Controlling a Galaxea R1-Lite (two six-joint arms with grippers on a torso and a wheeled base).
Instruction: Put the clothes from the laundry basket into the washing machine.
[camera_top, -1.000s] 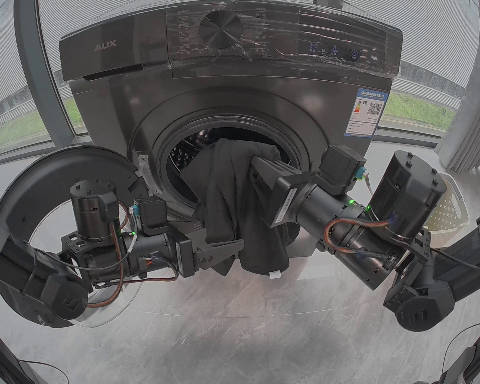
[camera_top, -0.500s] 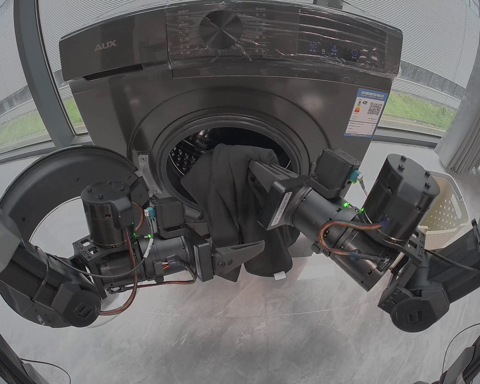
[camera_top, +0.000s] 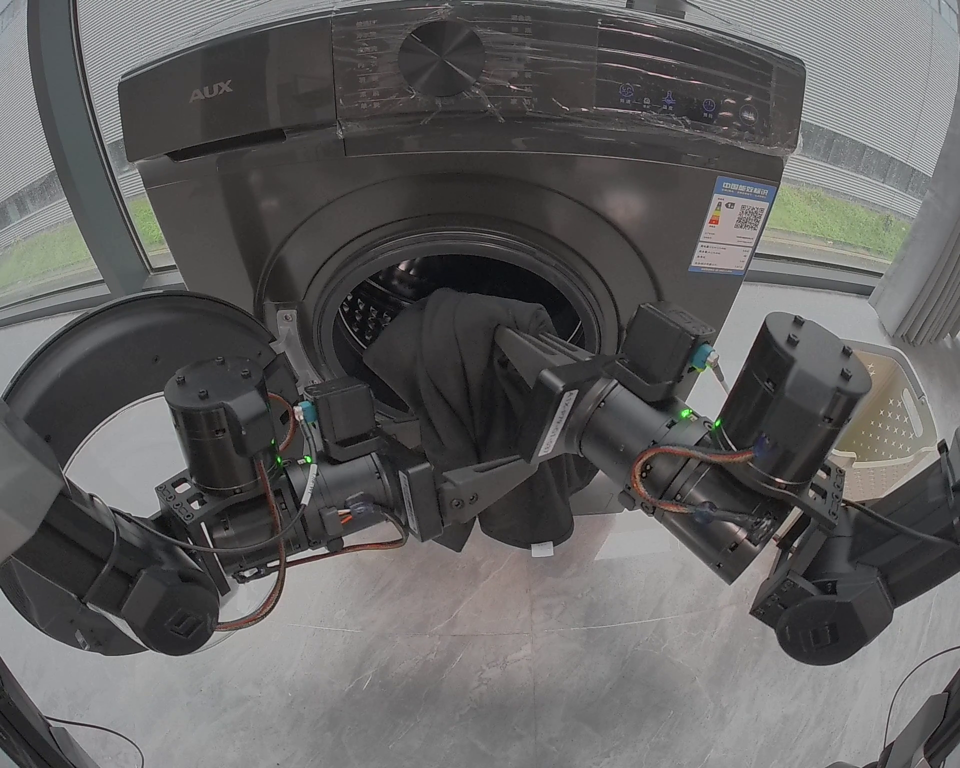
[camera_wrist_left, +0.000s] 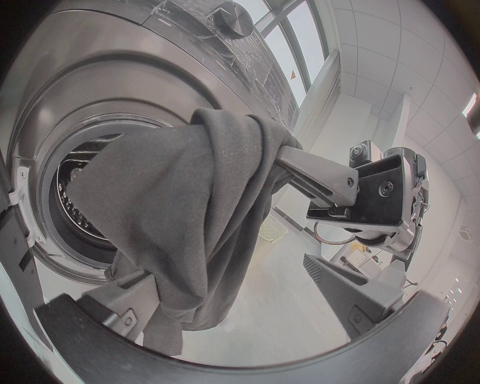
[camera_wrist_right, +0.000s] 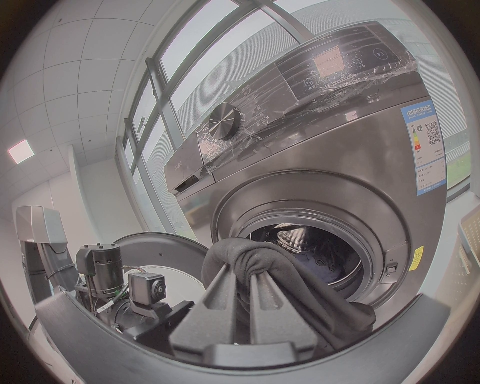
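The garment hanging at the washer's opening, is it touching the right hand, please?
Touching. The right wrist view shows the right hand shut on the garment, with a fold of the cloth draped over its fingertips.

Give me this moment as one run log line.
right pincer: shut on dark garment, at drum opening | left pincer: open, at garment's hem | door: open | step: garment not yet inside

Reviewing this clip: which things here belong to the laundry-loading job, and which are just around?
Part of the job:
- dark grey garment, clamped by the right gripper at the washing machine opening
- left gripper, open at the garment's hanging end
- laundry basket, on the robot's right

Just around:
- energy label
- curtain
- window frame
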